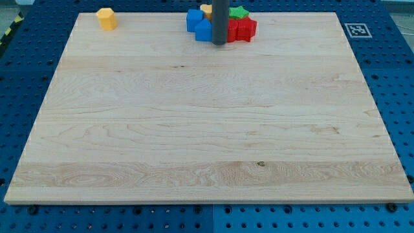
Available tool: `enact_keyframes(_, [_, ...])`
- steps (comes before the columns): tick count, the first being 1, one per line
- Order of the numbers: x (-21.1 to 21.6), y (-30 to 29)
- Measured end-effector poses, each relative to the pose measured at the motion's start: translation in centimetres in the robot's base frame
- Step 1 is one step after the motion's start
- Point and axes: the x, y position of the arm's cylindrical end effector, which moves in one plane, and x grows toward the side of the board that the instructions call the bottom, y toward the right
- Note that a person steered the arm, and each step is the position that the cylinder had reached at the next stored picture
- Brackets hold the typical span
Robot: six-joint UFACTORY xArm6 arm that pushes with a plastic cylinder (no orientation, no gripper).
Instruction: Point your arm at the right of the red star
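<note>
The red star (243,29) lies near the top edge of the wooden board (207,129), in a cluster of blocks. My tip (219,43) is at the end of the dark rod, just left of the red star with another red block between them. A blue block (204,30) sits right against the rod's left side, with another blue block (193,19) behind it. A green block (239,13) is just above the red star. An orange-yellow block (206,10) peeks out behind the rod. The rod hides part of the red block's left side.
A yellow hexagonal block (107,19) stands alone near the board's top left corner. A black-and-white marker tag (356,30) is at the top right corner. Blue perforated table (19,77) surrounds the board.
</note>
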Motion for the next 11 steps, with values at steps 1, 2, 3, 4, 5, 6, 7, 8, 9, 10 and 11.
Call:
enact_keyframes(1, [0.0, 0.6])
enact_keyframes(2, [0.0, 2.2])
enact_keyframes(3, [0.0, 3.6])
enact_keyframes(4, [0.0, 6.2])
enact_keyframes(5, [0.0, 7.5])
enact_keyframes(6, [0.0, 9.5])
enact_keyframes(7, [0.2, 9.7])
enact_keyframes(8, [0.2, 8.9])
enact_keyframes(9, [0.6, 9.0])
enact_keyframes(10, [1.9, 10.7])
enact_keyframes(11, [-2.0, 15.9])
